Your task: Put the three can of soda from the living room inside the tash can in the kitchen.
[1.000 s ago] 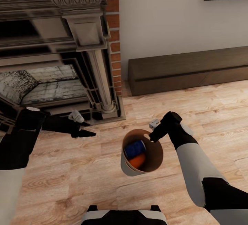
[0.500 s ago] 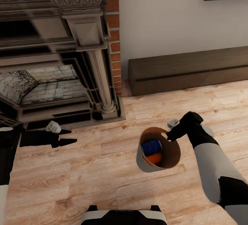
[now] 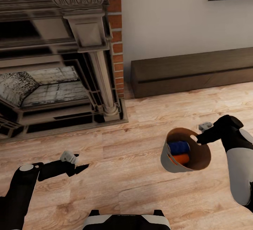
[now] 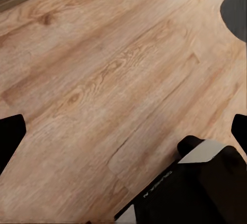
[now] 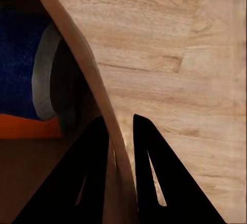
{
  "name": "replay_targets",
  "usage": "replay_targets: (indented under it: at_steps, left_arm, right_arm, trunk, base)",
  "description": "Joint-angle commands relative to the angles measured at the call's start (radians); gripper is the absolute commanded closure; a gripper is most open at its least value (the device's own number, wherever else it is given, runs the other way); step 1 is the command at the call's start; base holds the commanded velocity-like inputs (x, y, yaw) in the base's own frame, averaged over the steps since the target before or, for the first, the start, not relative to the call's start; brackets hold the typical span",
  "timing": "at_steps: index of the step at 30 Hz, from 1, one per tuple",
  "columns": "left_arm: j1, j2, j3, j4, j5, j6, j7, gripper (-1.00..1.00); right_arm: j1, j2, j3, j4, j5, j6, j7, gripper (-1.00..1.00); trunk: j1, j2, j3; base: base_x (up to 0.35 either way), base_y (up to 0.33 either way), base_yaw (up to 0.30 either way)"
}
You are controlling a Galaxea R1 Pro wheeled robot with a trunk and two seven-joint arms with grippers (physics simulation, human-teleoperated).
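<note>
The tash can (image 3: 168, 159), grey outside and coppery-brown inside, hangs tilted above the wood floor at the right of the head view. My right gripper (image 3: 199, 139) is shut on its rim; in the right wrist view the rim wall (image 5: 98, 85) runs between the two dark fingers (image 5: 154, 167). Inside lie a dark blue can of soda (image 3: 178, 147) (image 5: 20, 64) and an orange can of soda (image 3: 181, 158) (image 5: 25, 126). My left gripper (image 3: 83, 167) is low at the left, over bare floor, jaws apart with nothing between them.
A brick fireplace (image 3: 63, 54) with a stone surround fills the left. A long dark low cabinet (image 3: 193, 70) runs along the white wall at the right. Light wood floor (image 3: 123, 173) spreads in front. My base (image 3: 126, 221) (image 4: 195, 188) shows at the lower edge.
My right arm has carried the bin with its cans to the right. My left arm has dropped lower and drawn back toward my body.
</note>
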Motion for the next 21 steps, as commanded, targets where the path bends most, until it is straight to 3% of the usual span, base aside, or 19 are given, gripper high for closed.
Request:
replay_targets:
  at_steps: [1, 5, 7, 8, 10, 18, 21]
  left_arm:
    - [0.015, -0.009, 0.000, 0.004, 0.000, -0.021, 0.040, -1.00]
    - [0.035, -0.029, 0.002, 0.032, -0.002, -0.058, 0.139, -1.00]
    - [0.037, -0.031, 0.002, 0.055, -0.001, -0.069, 0.174, -1.00]
    - [0.039, -0.034, 0.002, 0.090, -0.001, -0.097, 0.235, -1.00]
    - [0.040, -0.036, 0.002, 0.115, 0.000, -0.121, 0.289, -1.00]
    - [0.041, -0.050, 0.001, 0.149, -0.001, -0.149, 0.352, -1.00]
    - [0.041, -0.054, 0.001, 0.153, 0.001, -0.150, 0.374, -1.00]
  right_arm:
    - [0.000, -0.024, -0.002, 0.001, -0.023, 0.019, 0.021, 1.00]
    - [-0.001, -0.065, 0.005, 0.000, -0.017, 0.019, 0.024, 1.00]
    - [-0.001, -0.071, 0.006, 0.000, -0.015, 0.019, 0.025, 1.00]
    - [-0.001, -0.076, 0.008, -0.001, -0.012, 0.019, 0.026, 1.00]
    - [-0.001, -0.079, 0.009, -0.001, -0.009, 0.019, 0.026, 1.00]
    - [0.000, -0.082, 0.011, -0.001, -0.005, 0.020, 0.018, 1.00]
    - [0.000, -0.083, 0.010, -0.001, 0.022, 0.022, 0.013, 1.00]
  trunk:
    - [0.000, 0.000, 0.000]
    - [0.000, 0.000, 0.000]
    - [0.000, 0.000, 0.000]
    - [0.000, 0.000, 0.000]
    - [0.000, 0.000, 0.000]
    - [0.000, 0.000, 0.000]
    - [0.000, 0.000, 0.000]
  base:
    - [0.000, 0.000, 0.000]
    - [0.000, 0.000, 0.000]
    - [0.000, 0.000, 0.000]
    - [0.000, 0.000, 0.000]
    - [0.000, 0.000, 0.000]
    - [0.000, 0.000, 0.000]
    - [0.000, 0.000, 0.000]
